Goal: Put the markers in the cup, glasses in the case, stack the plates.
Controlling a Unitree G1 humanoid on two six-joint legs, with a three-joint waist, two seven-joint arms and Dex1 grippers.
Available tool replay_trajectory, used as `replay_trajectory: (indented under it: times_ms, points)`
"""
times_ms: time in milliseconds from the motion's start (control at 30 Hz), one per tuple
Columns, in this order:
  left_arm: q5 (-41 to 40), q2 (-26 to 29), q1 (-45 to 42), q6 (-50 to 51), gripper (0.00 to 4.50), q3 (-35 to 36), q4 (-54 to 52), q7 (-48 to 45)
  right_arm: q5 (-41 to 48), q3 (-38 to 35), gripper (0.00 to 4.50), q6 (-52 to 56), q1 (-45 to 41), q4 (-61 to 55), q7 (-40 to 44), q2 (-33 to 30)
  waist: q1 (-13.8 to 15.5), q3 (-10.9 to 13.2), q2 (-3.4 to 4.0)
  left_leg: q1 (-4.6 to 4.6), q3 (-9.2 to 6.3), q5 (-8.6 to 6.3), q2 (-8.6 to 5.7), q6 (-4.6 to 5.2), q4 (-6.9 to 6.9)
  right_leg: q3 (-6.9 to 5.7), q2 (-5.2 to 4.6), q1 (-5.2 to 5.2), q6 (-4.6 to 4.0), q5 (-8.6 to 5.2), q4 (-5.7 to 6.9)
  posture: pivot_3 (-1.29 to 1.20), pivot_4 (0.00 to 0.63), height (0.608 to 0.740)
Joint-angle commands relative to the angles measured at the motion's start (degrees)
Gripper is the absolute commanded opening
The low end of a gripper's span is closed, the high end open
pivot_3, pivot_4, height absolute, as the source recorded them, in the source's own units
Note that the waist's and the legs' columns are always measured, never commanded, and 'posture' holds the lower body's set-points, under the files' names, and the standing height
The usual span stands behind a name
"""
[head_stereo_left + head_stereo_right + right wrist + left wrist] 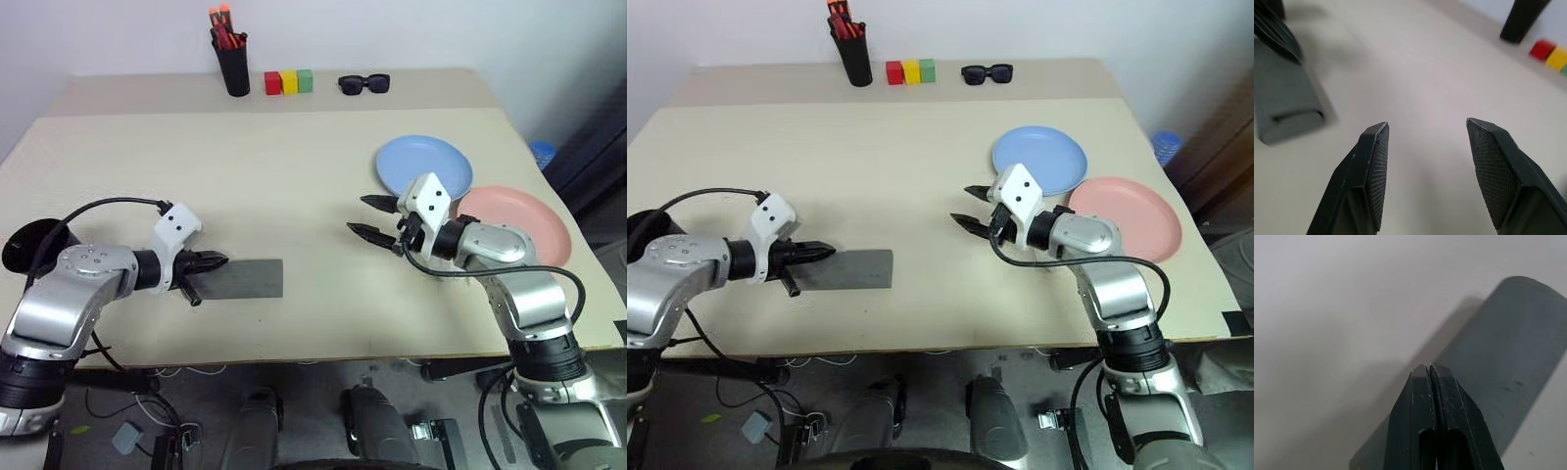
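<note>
Now the left gripper (208,262) has its jaws pressed fully together, holding nothing, above the near-left end of the grey felt-like case (240,278), which lies closed and flat on the counter (294,176). A careless move could push this light case toward the near edge. The right gripper (370,217) is about half open and empty, just left of the smooth, shallow blue plate (426,162); the pink plate (524,220) lies unstacked beside it.

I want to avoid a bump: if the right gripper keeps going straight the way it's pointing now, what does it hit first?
Probably the tabletop. The right gripper, jaws open and empty, points across bare table past the far side of the case and the shut left gripper. Depth is unclear.
</note>
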Motion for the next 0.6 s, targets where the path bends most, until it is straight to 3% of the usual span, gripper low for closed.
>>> replay_trajectory:
  times_ms: [33, 167, 400, 500, 600]
  points:
    - [-2.98, -4.98, -0.49, -5.15, 0.02, 7.29, -3.60, 3.83, -5.62, 0.86, 2.53, -0.75, -6.09, 9.54, -3.41, -2.17, 0.08, 0.00, -0.01, 0.00, 0.00, 0.00, 0.00, 0.00, 0.03, 0.00, 0.00, 0.01, 0.00, 0.00, -0.01, 0.00, 0.150, 0.740]
    - [-3.35, -8.16, 2.46, -11.00, 0.02, 8.56, -7.09, 3.85, -12.25, 3.48, 2.53, -6.20, -10.85, 19.60, -6.46, -3.69, 0.00, 0.00, -0.01, -0.01, 0.04, 0.00, 0.00, 0.00, -0.03, 0.01, -0.02, -0.01, 0.00, 0.01, -0.04, 0.00, 0.150, 0.740]
    - [-3.37, -9.27, 8.12, -14.99, 0.02, 3.06, -11.39, 1.97, -24.56, 11.34, 2.53, -20.71, -17.91, 39.13, -9.39, -5.08, -0.27, 0.00, 0.00, 0.00, 0.14, 0.00, 0.00, 0.01, -0.04, 0.07, 0.00, -0.05, 0.00, 0.01, -0.02, 0.00, 0.150, 0.740]
    - [-3.46, -11.33, 6.70, -14.55, 0.00, 1.64, -11.63, 3.99, -27.97, 12.68, 1.67, -26.10, -20.91, 48.03, -13.34, -4.21, -0.18, 0.00, 0.00, 0.01, 0.12, 0.00, 0.00, 0.01, 0.02, 0.07, 0.01, -0.01, 0.00, 0.01, -0.02, 0.00, 0.150, 0.740]
    - [-3.76, -11.91, 6.90, -14.30, 0.00, 1.24, -12.32, 4.79, -29.30, 12.91, 0.18, -29.10, -22.23, 51.68, -14.47, -3.89, -0.24, 0.00, 0.00, 0.01, 0.12, 0.00, -0.01, 0.01, 0.03, 0.07, 0.01, 0.01, 0.01, 0.02, -0.02, 0.00, 0.150, 0.740]
